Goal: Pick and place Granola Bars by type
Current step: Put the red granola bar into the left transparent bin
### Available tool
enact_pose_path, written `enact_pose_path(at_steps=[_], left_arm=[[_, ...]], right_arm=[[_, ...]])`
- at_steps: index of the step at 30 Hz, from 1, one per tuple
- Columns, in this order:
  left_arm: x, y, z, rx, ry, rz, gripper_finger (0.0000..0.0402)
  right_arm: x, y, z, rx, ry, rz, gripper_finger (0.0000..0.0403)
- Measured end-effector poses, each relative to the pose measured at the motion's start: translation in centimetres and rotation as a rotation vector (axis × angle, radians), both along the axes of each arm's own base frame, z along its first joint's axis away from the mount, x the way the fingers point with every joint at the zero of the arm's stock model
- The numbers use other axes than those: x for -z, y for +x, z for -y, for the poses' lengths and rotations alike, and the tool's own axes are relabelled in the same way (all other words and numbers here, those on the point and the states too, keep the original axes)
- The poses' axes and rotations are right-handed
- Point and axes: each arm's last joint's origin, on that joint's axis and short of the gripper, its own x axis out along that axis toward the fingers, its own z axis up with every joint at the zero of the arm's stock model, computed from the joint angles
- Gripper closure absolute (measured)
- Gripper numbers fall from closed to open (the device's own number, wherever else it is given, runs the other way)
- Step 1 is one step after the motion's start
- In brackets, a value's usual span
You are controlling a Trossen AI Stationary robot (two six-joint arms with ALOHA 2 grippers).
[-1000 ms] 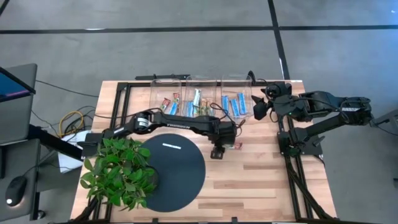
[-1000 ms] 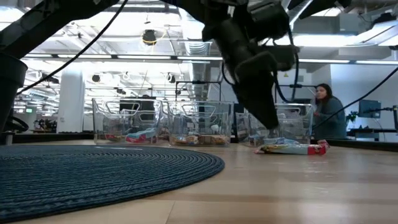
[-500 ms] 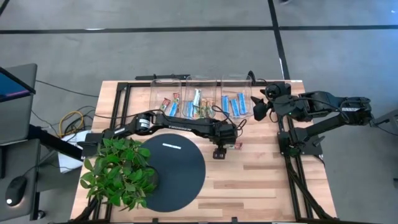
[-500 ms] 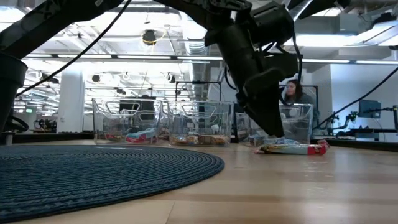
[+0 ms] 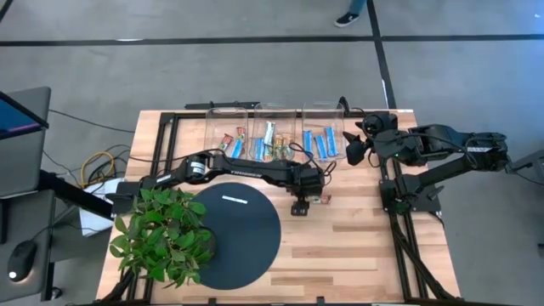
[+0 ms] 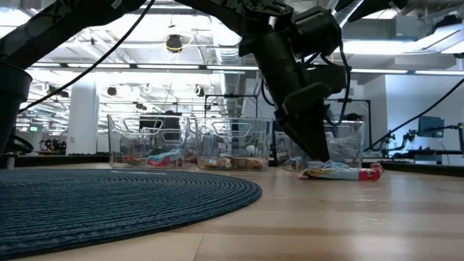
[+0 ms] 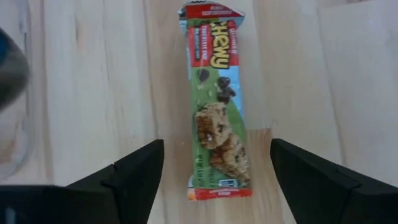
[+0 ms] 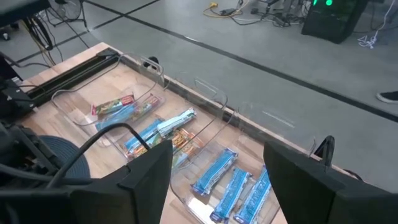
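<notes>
Below, left pincer [image 7: 214, 180] wide open astride granola bar [image 7: 216, 106], wood table [image 7: 93, 93].

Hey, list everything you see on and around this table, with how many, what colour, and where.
Loose granola bar: one, green and red wrapper, flat on the bare wood between the open left fingers.
Clear bins: three, in a row at the table's far edge.
Binned bars: red and green in the left bin, mixed blue and tan in the middle, three blue in the right.
Round mat: one, dark blue, near side.
White strip: one, on the mat.
Plant: one, green, near-left corner.
Left gripper: open, straddling the loose bar.
Right gripper: open, raised beside the right bin.
</notes>
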Motion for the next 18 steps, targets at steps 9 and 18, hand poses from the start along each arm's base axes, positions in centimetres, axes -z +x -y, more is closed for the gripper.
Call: enact_pose_path(at_steps=[9, 18], left_arm=[[2.0, 0.0, 0.0, 0.026, 0.008, -0.060, 0.0111], [2.9, -0.1, 0.1, 0.001, -0.012, -0.112, 0.0115]], right_arm=[[-0.1, 0.1, 0.0, -0.001, 0.003, 0.013, 0.0159], [-0.1, 0.1, 0.0, -0.002, 0.004, 0.021, 0.0159]])
